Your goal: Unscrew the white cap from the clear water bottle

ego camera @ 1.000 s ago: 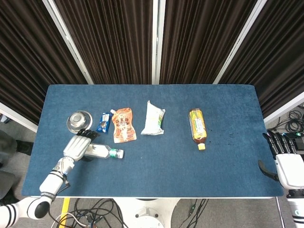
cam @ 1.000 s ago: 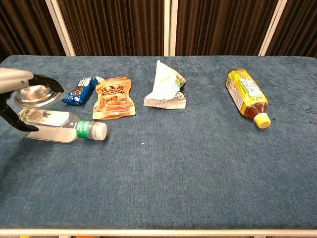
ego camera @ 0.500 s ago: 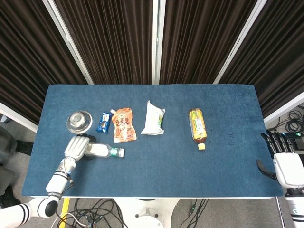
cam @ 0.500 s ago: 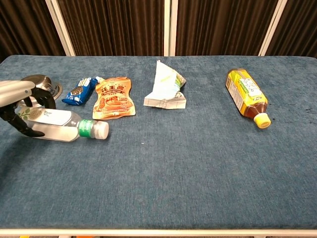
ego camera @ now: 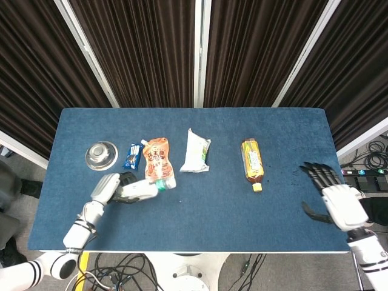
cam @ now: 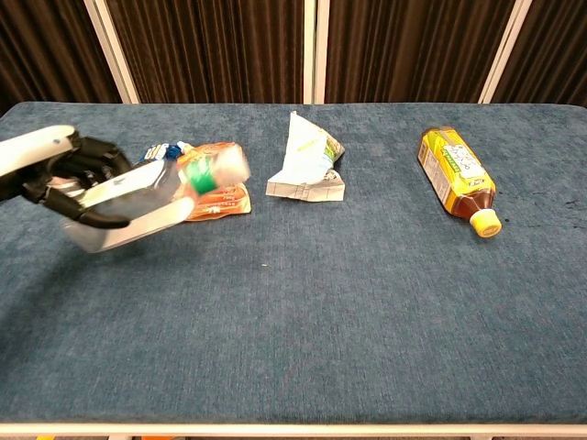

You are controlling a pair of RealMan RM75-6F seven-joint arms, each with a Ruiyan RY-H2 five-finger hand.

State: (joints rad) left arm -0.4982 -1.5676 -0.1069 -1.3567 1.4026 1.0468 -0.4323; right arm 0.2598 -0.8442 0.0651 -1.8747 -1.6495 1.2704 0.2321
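Motion blur smears the water bottle (cam: pixel 151 200) and its white cap (cam: pixel 235 163), partly covered by the left robot hand (cam: pixel 69 174).

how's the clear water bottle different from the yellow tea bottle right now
The clear water bottle is gripped by the left hand and lifted, tilted cap-up; the tea bottle lies flat on the table, untouched. The water bottle is clear with a white cap; the tea bottle's cap is yellow. Both are capped.
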